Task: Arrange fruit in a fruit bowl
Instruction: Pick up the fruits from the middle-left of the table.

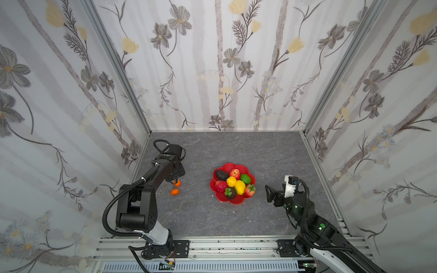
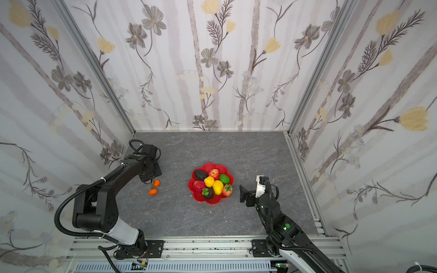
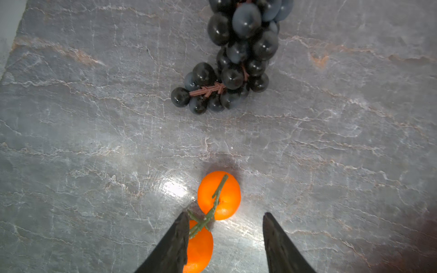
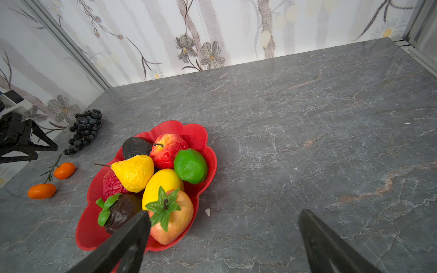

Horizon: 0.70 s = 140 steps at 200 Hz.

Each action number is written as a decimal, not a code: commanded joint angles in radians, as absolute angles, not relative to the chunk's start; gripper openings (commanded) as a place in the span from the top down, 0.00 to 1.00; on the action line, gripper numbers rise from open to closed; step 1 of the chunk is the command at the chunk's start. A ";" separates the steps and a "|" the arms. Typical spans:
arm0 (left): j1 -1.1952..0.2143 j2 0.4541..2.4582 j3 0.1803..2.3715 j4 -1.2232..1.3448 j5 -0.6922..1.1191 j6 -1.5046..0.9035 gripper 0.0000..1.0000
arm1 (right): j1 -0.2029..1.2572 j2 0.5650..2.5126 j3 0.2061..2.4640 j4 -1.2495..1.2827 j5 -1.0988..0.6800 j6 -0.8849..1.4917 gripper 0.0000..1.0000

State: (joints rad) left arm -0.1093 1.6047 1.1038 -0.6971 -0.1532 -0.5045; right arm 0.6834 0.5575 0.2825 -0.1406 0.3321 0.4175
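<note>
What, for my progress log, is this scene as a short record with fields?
bowl: red, on the table, holds eight fruits
outside bowl: oranges and grapes, both on the table
left gripper: jaws apart over the oranges, gripping nothing
right gripper: open, empty, beside the bowl
not yet done: oranges and grapes into the bowl
</note>
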 commanded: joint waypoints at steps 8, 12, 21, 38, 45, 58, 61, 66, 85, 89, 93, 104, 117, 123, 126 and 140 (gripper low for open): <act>-0.104 1.658 1.128 -0.670 -0.153 -0.494 0.52 | 0.683 0.566 0.284 -0.127 0.339 0.414 0.02; -0.103 1.669 1.134 -0.670 -0.153 -0.492 0.52 | 0.683 0.566 0.282 -0.127 0.338 0.413 0.02; -0.103 1.686 1.141 -0.668 -0.155 -0.489 0.54 | 0.683 0.568 0.282 -0.127 0.337 0.414 0.02; -0.102 1.713 1.148 -0.658 -0.161 -0.484 0.57 | 0.683 0.568 0.283 -0.127 0.339 0.414 0.02; -0.101 1.721 1.151 -0.656 -0.165 -0.483 0.58 | 0.683 0.568 0.282 -0.127 0.339 0.414 0.02; -0.101 1.736 1.158 -0.658 -0.175 -0.477 0.59 | 0.683 0.568 0.282 -0.127 0.341 0.411 0.02; -0.102 1.738 1.158 -0.659 -0.179 -0.478 0.60 | 0.683 0.568 0.283 -0.127 0.341 0.412 0.02; -0.101 1.739 1.156 -0.658 -0.183 -0.476 0.60 | 0.683 0.568 0.282 -0.126 0.342 0.412 0.02; -0.100 1.744 1.149 -0.648 -0.180 -0.478 0.62 | 0.683 0.568 0.282 -0.127 0.344 0.413 0.02; -0.100 1.745 1.149 -0.648 -0.180 -0.478 0.63 | 0.683 0.569 0.282 -0.126 0.344 0.412 0.02; -0.100 1.747 1.148 -0.647 -0.179 -0.478 0.63 | 0.683 0.569 0.282 -0.125 0.344 0.413 0.02; -0.098 1.755 1.148 -0.647 -0.177 -0.478 0.65 | 0.683 0.572 0.281 -0.123 0.344 0.412 0.02; -0.098 1.761 1.146 -0.644 -0.170 -0.478 0.68 | 0.683 0.574 0.283 -0.123 0.344 0.411 0.02; -0.098 1.762 1.143 -0.641 -0.166 -0.478 0.70 | 0.683 0.575 0.284 -0.122 0.344 0.410 0.02; -0.099 1.762 1.143 -0.639 -0.165 -0.477 0.70 | 0.683 0.575 0.283 -0.123 0.344 0.410 0.02; -0.098 1.764 1.140 -0.638 -0.163 -0.474 0.73 | 0.683 0.576 0.282 -0.123 0.344 0.411 0.02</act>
State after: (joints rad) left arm -0.1001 1.7588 1.1439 -0.6487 -0.1574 -0.4747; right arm 0.6823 0.5713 0.2821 -0.1390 0.3321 0.4171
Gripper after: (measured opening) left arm 0.286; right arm 0.978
